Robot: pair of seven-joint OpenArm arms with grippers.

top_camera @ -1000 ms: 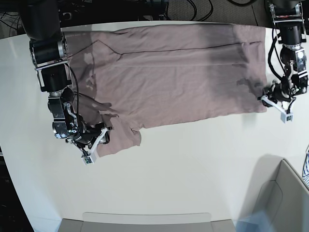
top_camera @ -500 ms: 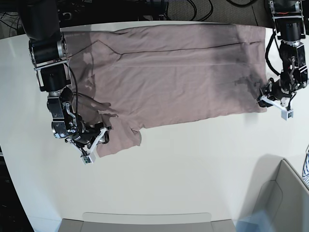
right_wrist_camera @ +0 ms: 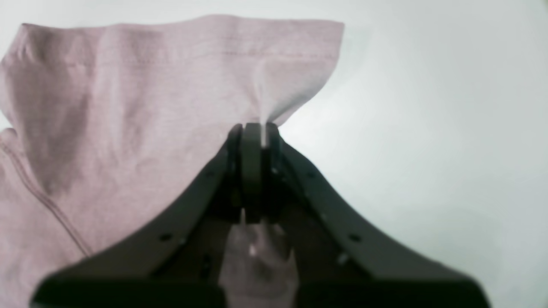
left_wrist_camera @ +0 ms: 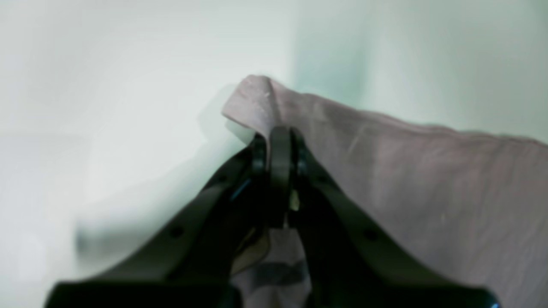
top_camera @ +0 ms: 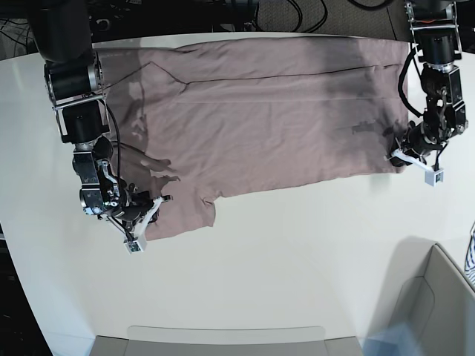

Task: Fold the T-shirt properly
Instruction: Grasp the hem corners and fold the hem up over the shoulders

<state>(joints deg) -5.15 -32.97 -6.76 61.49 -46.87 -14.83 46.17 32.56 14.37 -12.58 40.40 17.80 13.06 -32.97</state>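
Observation:
The mauve-pink T-shirt [top_camera: 260,111] lies spread flat across the far half of the white table [top_camera: 297,252]. On the base view's right, my left gripper [top_camera: 403,157] is shut on the shirt's near right hem corner. The left wrist view shows its jaws [left_wrist_camera: 279,137] pinched on a raised corner of the T-shirt [left_wrist_camera: 428,179]. At the left of the base view, my right gripper [top_camera: 145,220] is shut on the sleeve's near edge. Seen from the right wrist, that gripper [right_wrist_camera: 254,132] clamps the T-shirt [right_wrist_camera: 128,107] by a fold just below the sleeve hem.
A grey bin [top_camera: 438,311] stands at the near right corner, with a bit of striped cloth [top_camera: 471,259] at the frame's edge. A grey tray rim [top_camera: 223,337] runs along the near edge. Cables lie beyond the table's far edge.
Both grippers have gone from open to shut on the shirt's edges. The left one has shifted slightly inward at the hem corner; the right one has barely moved.

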